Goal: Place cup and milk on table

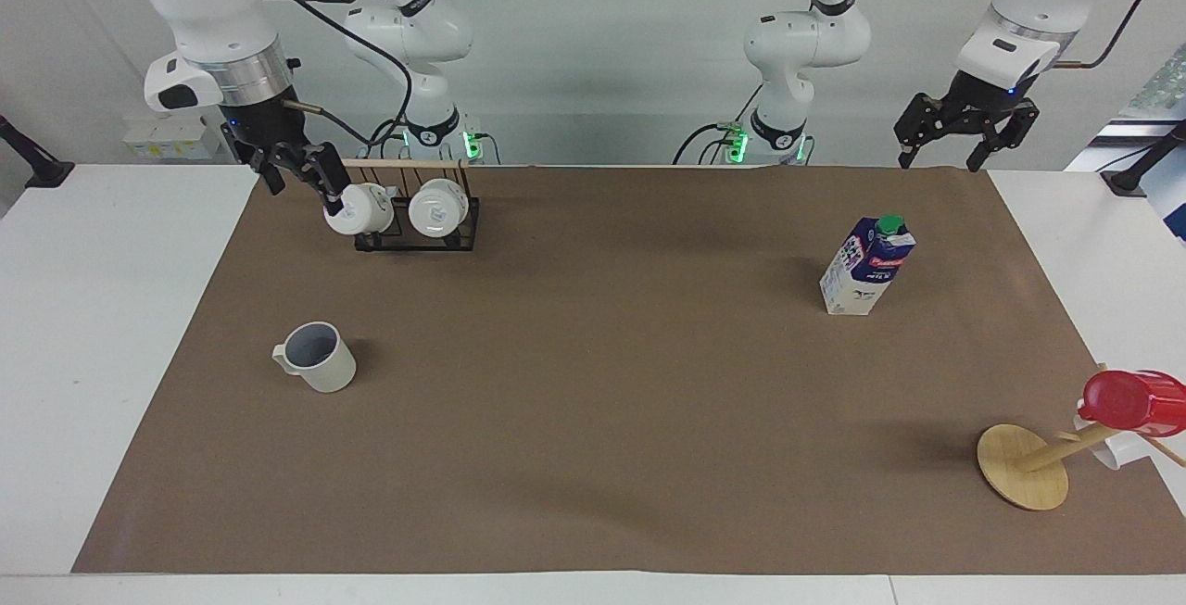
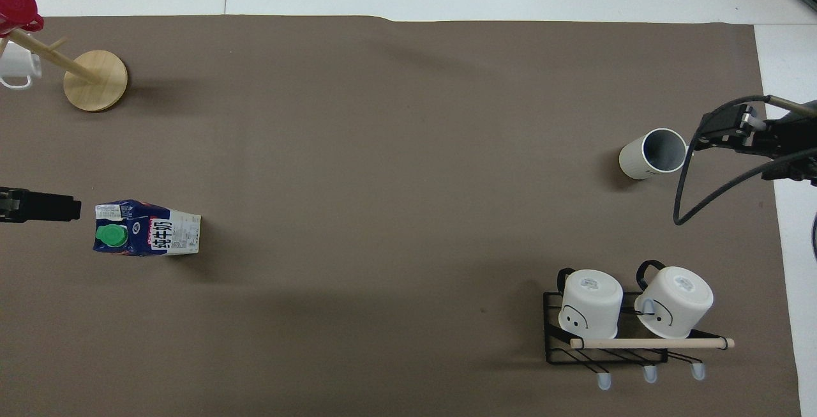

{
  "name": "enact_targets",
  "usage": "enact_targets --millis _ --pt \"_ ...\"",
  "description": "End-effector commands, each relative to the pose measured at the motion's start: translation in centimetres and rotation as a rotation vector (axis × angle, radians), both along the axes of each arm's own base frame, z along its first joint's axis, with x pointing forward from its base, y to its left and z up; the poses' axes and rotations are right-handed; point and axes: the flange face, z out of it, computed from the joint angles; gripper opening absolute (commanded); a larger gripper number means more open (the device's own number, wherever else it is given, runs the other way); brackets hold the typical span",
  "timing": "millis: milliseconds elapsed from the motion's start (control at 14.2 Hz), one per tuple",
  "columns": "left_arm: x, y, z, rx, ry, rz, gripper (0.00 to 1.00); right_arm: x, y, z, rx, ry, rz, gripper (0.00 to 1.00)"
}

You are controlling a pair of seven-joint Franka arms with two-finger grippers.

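The cup (image 1: 316,357) and the milk (image 1: 866,266) are seen upright on the table (image 1: 593,494), well apart. The right gripper (image 1: 296,181) is held raised near the cup, fingers spread and empty. The left gripper (image 1: 940,153) is held high, fingers apart.

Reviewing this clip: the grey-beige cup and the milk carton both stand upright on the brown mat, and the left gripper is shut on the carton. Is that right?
Not quite. The left gripper holds nothing: the facing view shows it open and raised above the mat's edge nearest the robots, clear of the milk carton. The rest holds: the cup and the carton both stand upright on the brown mat.
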Motion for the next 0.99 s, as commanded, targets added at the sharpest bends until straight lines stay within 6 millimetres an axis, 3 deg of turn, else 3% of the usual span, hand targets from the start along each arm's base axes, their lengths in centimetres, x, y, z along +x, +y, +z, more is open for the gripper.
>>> enact_targets --millis 0,775,915 --pt "-0.1 0.2 0.5 0.020 0.006 0.008 1.00 0.2 -0.3 -0.1 0.003 0.009 -0.002 1.00" --pt "-0.1 0.2 0.5 0.020 0.006 0.008 1.00 0.2 -0.5 -0.1 0.005 0.009 -0.005 1.00" --pt "-0.3 1.6 0.4 0.019 0.023 0.037 1.00 0.2 -0.5 -0.1 0.003 0.009 -0.003 1.00"
